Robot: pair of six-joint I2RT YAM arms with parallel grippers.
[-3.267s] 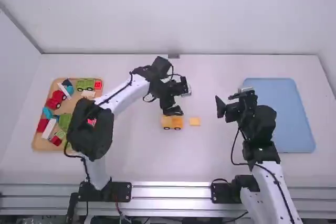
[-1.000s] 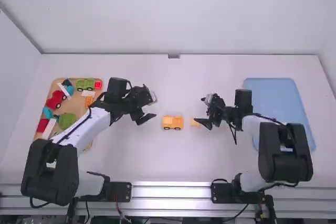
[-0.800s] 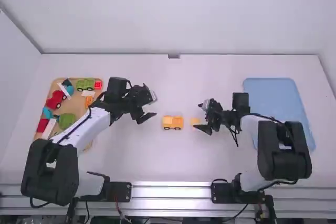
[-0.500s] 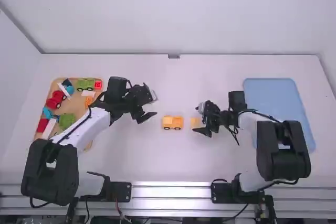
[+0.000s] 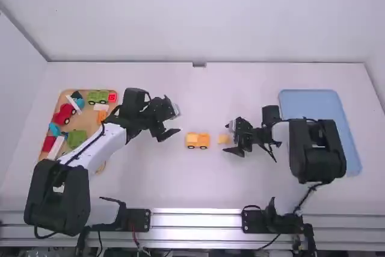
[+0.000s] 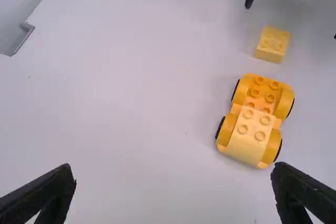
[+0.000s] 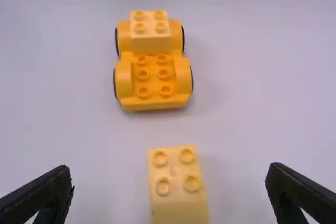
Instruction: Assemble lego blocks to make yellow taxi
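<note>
High view, yellow car [image 5: 197,139], long axis sideways, raised end left

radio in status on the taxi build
Left gripper open, empty. Right gripper open, lined up on loose yellow block. Wheeled yellow base carries one block, second not yet on. Spares tray off left, not in the way.

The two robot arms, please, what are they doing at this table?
They are building a yellow toy taxi. The car base already has one block on top. The right gripper is open around a loose yellow block, not gripping it. The left gripper is open and holds nothing.
</note>
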